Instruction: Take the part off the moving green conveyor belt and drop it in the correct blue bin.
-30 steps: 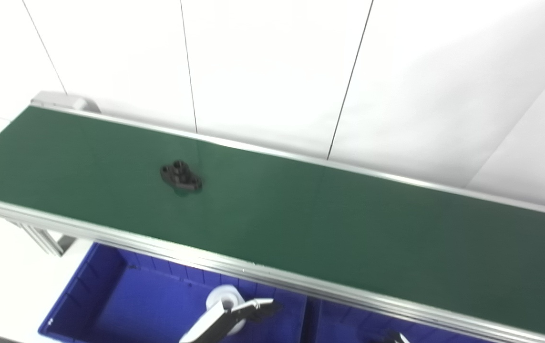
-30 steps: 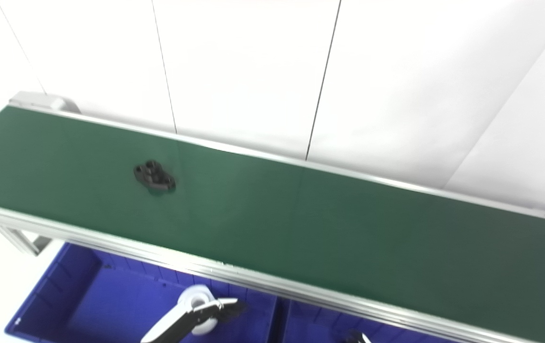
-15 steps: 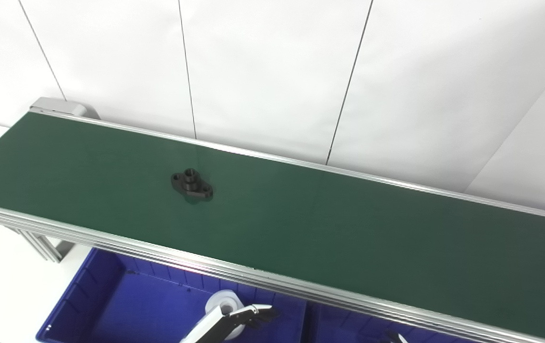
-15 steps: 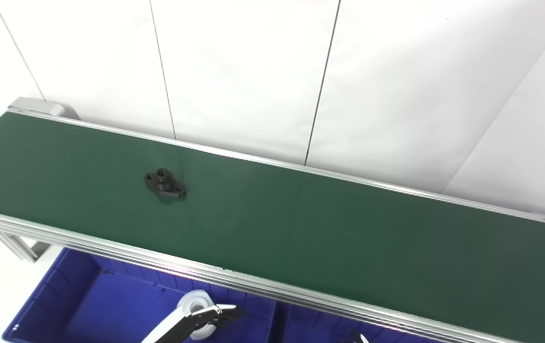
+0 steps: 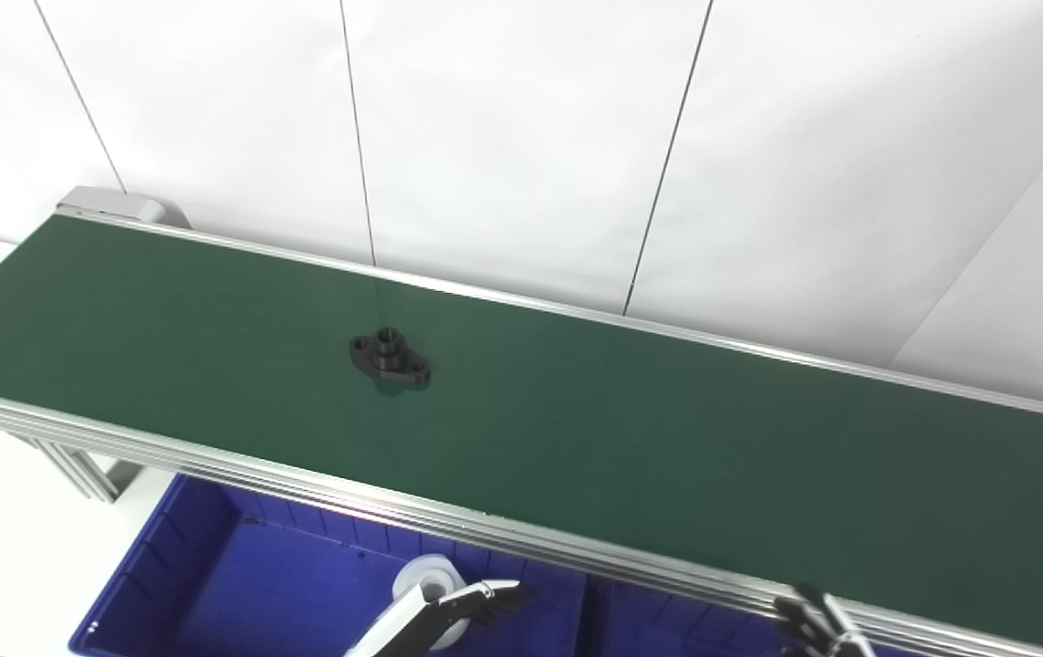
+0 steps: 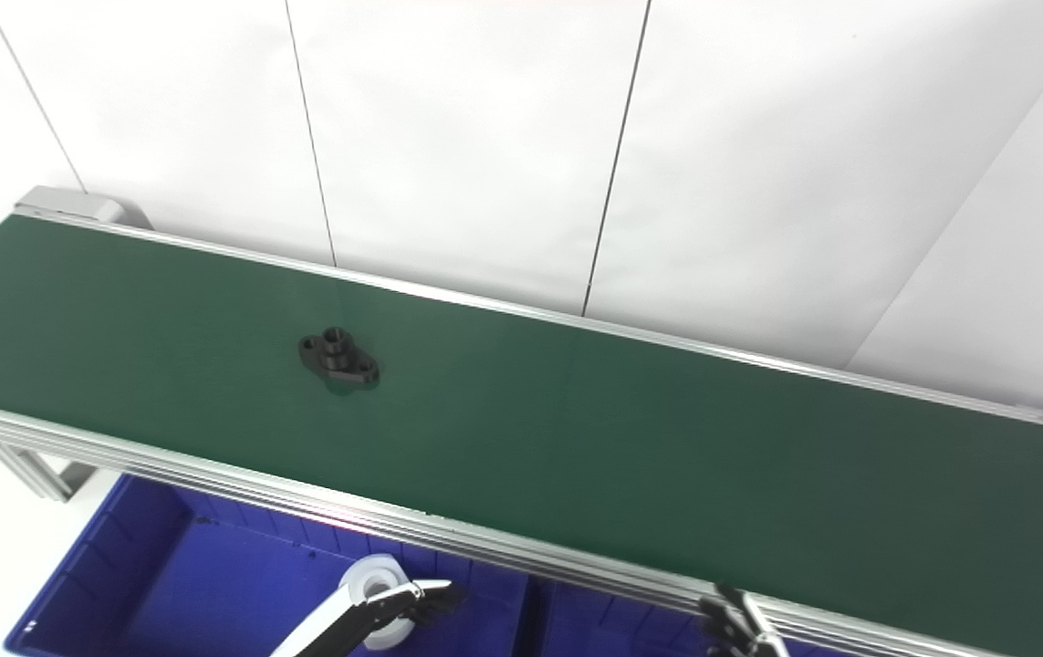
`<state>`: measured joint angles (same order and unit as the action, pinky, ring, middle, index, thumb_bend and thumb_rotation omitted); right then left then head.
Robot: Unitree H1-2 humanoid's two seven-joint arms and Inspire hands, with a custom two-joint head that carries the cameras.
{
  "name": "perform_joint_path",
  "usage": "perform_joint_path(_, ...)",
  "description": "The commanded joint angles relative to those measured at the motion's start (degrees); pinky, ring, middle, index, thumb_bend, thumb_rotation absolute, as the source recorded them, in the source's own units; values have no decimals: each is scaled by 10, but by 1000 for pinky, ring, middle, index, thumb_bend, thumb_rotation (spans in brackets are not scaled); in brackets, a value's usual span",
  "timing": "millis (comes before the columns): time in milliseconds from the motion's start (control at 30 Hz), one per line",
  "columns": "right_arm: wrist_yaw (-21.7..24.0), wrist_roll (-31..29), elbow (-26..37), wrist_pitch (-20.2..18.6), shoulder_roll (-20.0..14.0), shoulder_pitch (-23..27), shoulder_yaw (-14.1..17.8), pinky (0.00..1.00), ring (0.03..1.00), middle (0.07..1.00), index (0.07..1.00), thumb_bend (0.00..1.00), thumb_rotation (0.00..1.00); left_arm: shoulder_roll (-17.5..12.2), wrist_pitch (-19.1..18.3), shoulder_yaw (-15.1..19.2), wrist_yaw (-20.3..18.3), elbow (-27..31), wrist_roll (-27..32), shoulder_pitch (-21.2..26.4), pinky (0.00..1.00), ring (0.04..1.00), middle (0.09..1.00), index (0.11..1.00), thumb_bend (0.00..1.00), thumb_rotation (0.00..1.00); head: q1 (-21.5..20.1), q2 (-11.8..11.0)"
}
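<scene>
The part (image 5: pixel 390 358), a black flanged piece with a raised central boss and a hole at each end, lies flat on the green conveyor belt (image 5: pixel 667 438), free of both hands. Its long axis runs diagonally across the belt, the end nearer the left hand's side set farther from the robot.

Both hands are low at the near edge of view, on the robot's side of the belt. The left hand (image 5: pixel 484 599) is over the left blue bin (image 5: pixel 165 566), fingers extended and holding nothing; the part lies beyond it across the belt and a little to its outer side. Only the fingertips of the right hand (image 5: pixel 808 620) show, at the belt's near rail; whether it is open or closed cannot be told. The part lies well away from it, far across toward the left hand's side.

Judgement: the left hand is the nearer.

A white roll (image 5: pixel 430 584) sits in the left bin just beside the left hand. A second blue bin (image 6: pixel 594 620) adjoins it toward the right hand. Aluminium rails frame the belt; white wall panels stand behind. No bench surface is clearly identifiable.
</scene>
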<state>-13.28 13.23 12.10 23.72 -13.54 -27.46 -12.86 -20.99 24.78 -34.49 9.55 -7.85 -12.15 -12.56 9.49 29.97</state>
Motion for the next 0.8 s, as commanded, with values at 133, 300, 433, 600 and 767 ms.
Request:
perform_joint_path(133, -25, 26, 46, 32, -13, 31, 39, 679, 756, 798, 873, 926, 287, 2, 22, 1, 9, 7, 3, 10, 751, 813, 844, 828, 927, 234, -9, 7)
perform_joint_path(300, 4, 30, 55, 24, -9, 67, 68, 703, 754, 807, 868, 915, 312, 2, 22, -4, 13, 4, 3, 16, 760, 820, 850, 838, 919, 239, -16, 12)
perform_joint_path(433, 31, 26, 67, 2, -5, 98, 80, 739, 788, 834, 867, 896, 316, 2, 22, -5, 16, -1, 2, 20, 769, 824, 853, 842, 924, 242, -43, 21)
perform_joint_path(600, 59, 82, 97, -69, 12, 131, 101, 751, 774, 814, 860, 900, 390, 2, 22, -4, 14, -4, 5, 22, 793, 836, 858, 849, 935, 248, -53, 35)
perform_joint_path(767, 96, 92, 123, -129, 22, 166, 105, 750, 778, 805, 854, 893, 369, -4, 22, -5, 17, 2, 7, 23, 811, 842, 865, 862, 928, 229, -94, 56)
